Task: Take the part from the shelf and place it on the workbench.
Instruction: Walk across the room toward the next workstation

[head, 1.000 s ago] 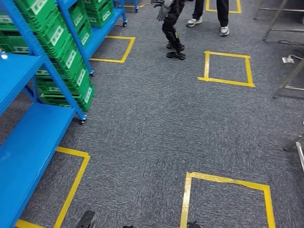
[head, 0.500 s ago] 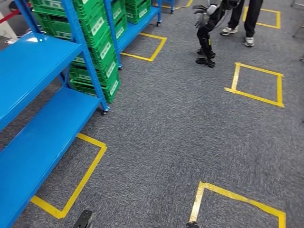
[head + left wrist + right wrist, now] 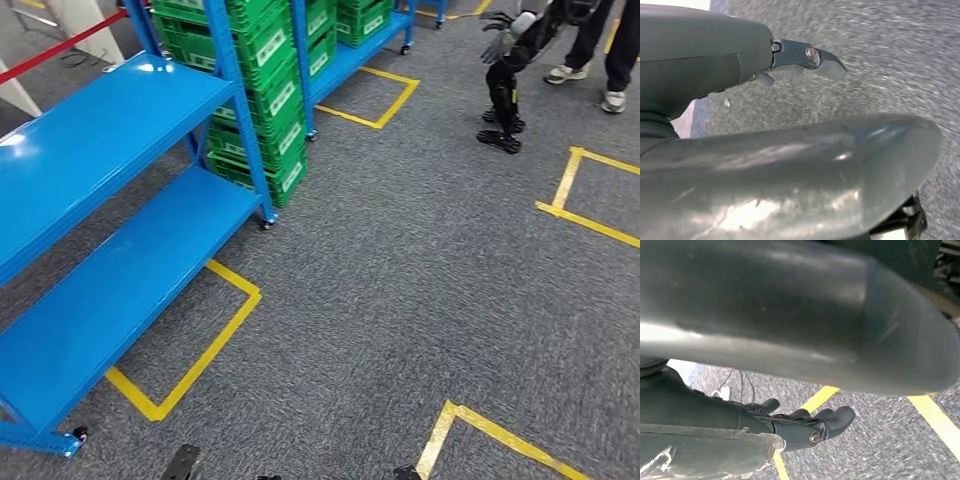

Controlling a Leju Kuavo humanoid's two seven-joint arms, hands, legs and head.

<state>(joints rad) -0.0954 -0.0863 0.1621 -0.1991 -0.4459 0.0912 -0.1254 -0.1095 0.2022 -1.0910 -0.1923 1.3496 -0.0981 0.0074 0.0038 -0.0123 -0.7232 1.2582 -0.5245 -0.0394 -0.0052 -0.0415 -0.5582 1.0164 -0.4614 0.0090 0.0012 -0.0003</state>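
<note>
**Both hands hang free over the carpet; blue shelf to the left**

In the head view a blue shelf (image 3: 113, 130) stands on the robot's left. Its upper board and its lower board (image 3: 128, 290) are bare blue surfaces, and a small caster (image 3: 75, 435) sits under its near corner. Just behind it, on the same run of blue racking, green crates (image 3: 264, 70) with white labels are stacked in tilted rows. Which item is the part, and where it lies, cannot be told from these pictures.

The left hand (image 3: 753, 75) is released. Its fingers (image 3: 817, 54) reach out straight with nothing between them, above blurred grey carpet. The right hand (image 3: 753, 435) is likewise released. Its dark fingers (image 3: 836, 420) are stretched out and slightly apart, grasping nothing, over carpet crossed by yellow tape.

The floor (image 3: 362, 300) is grey carpet marked with yellow tape squares. One square (image 3: 204, 360) lies partly under the near shelf and another (image 3: 589, 220) is off to the right. Far ahead on the right stands another dark robot (image 3: 509, 70), with a grey hand raised. Beside it are a person's dark trouser legs and white shoes (image 3: 562, 73). A red strip (image 3: 64, 45) runs across the far left corner, behind the shelf.
</note>
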